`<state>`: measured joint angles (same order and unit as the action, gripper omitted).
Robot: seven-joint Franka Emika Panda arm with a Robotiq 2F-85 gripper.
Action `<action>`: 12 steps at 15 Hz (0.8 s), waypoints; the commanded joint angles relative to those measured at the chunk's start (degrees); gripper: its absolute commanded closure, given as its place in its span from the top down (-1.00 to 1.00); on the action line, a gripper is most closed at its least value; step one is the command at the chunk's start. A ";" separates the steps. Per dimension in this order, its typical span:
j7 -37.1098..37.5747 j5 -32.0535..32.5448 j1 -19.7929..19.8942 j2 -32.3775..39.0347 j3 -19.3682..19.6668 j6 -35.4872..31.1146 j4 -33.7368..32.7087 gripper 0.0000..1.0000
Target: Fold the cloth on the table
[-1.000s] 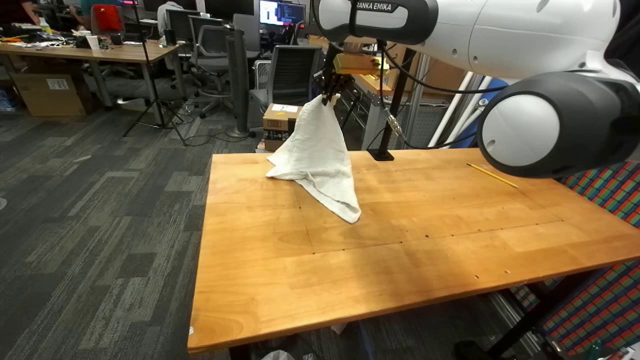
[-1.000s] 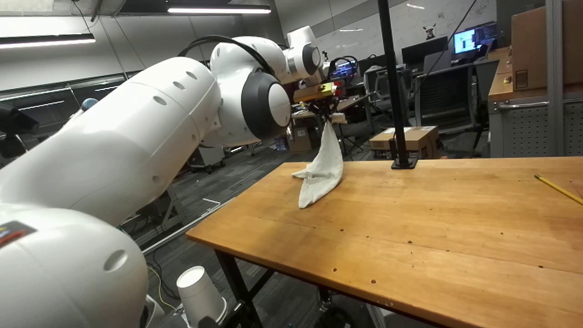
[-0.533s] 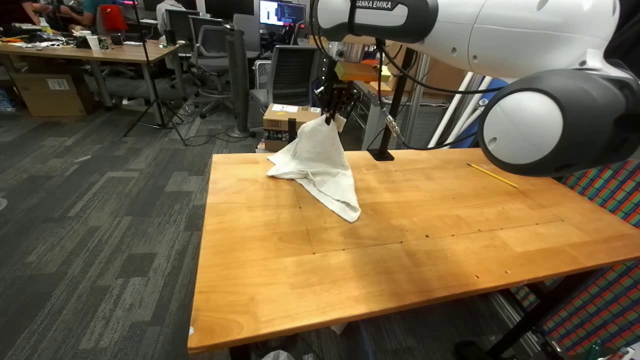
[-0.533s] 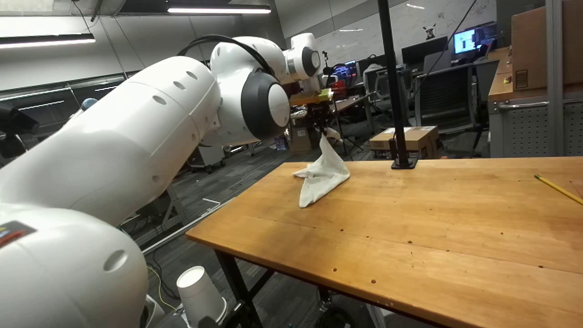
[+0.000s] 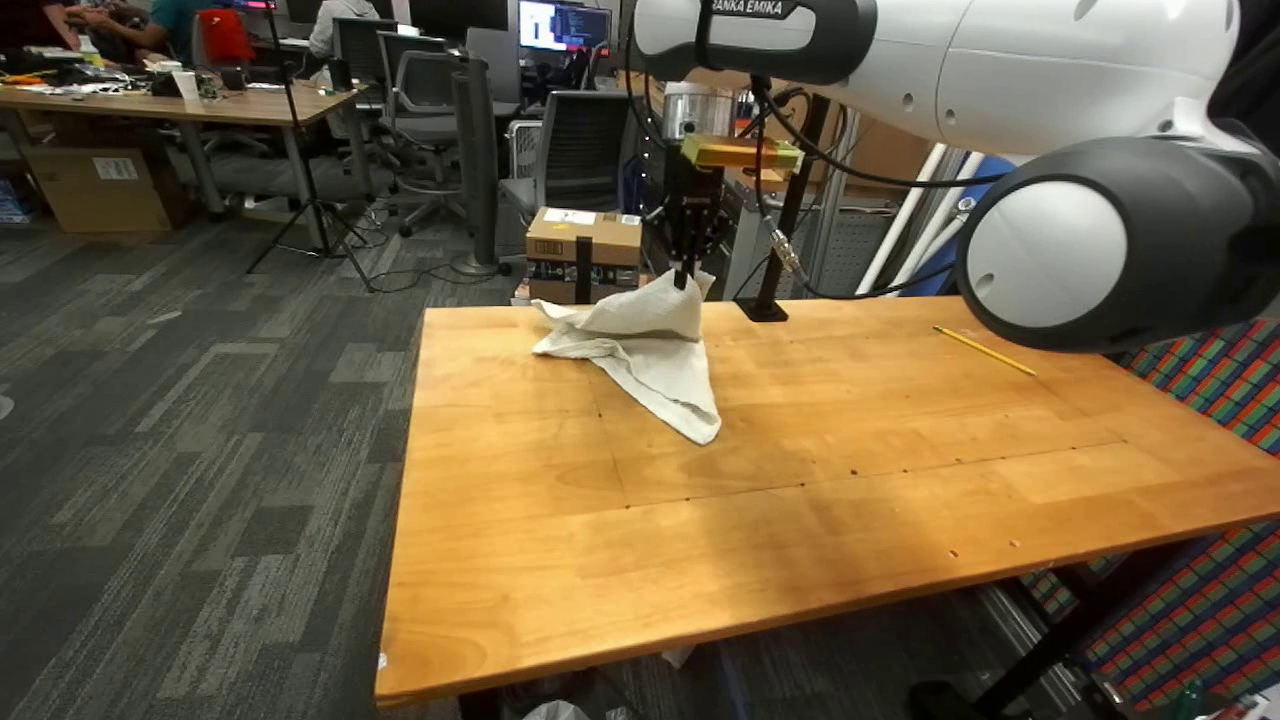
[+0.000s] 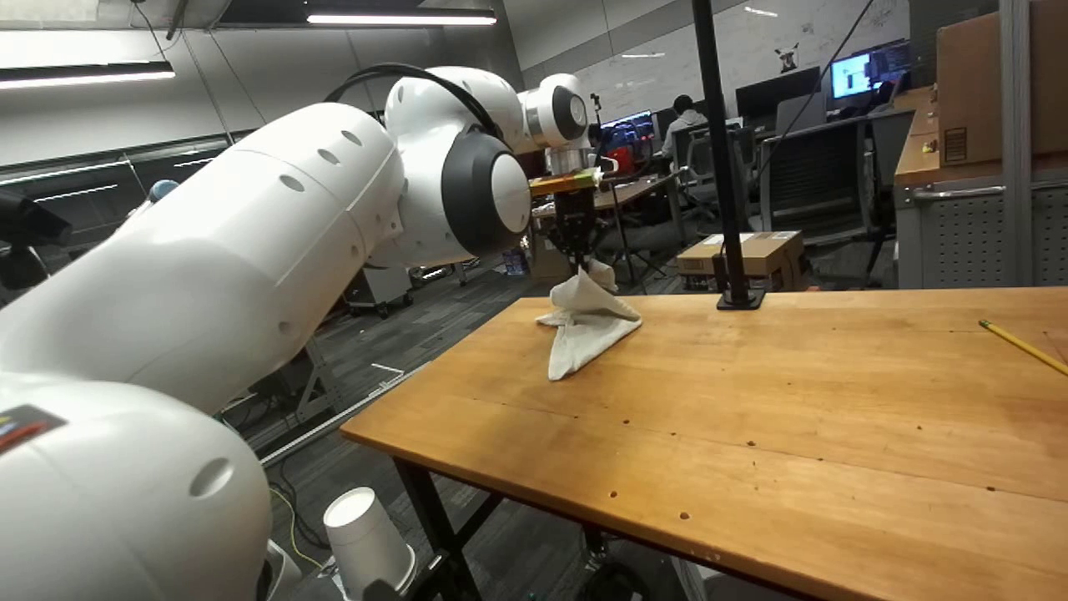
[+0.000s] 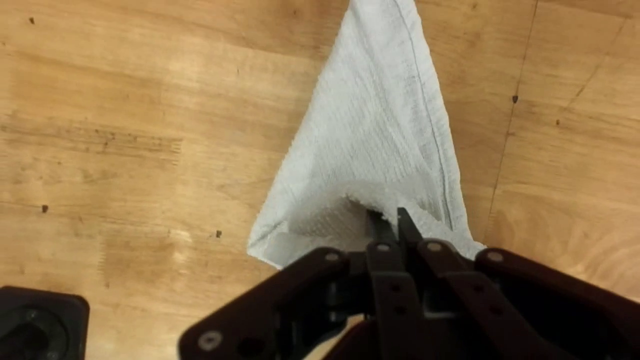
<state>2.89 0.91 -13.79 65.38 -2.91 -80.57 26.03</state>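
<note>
The white cloth (image 5: 665, 375) lies on the far left part of the orange-brown table (image 5: 800, 530) in an exterior view, and it also shows in an exterior view (image 6: 584, 342). One corner points toward the table's middle. My gripper (image 5: 684, 279) points down and is shut on a raised part of the cloth, held a little above the tabletop. The raised part sags and curls over the flat layer below. In the wrist view the gripper (image 7: 393, 216) pinches the cloth's edge, and the flat layer of the cloth (image 7: 370, 125) spreads beyond the fingertips.
A yellow pencil (image 5: 985, 350) lies on the table's far right part. A black post (image 6: 726, 184) stands fixed at the table's far edge near the cloth. A cardboard box (image 5: 600, 245) sits beyond that edge.
My gripper has come down and turned more upright with the cloth held. The raised part of the cloth has sunk from a tall peak into a low curl. The corner on the table has hardly moved.
</note>
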 commanded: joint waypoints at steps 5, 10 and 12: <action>3.16 -3.31 1.04 -0.44 -1.72 3.14 -0.34 -0.96; 4.36 -7.17 2.41 -0.20 -3.61 5.93 0.03 -0.96; 4.61 -8.21 2.89 0.24 -4.01 6.77 -0.13 -0.96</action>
<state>6.08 -4.90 -12.09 65.70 -5.48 -75.74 26.05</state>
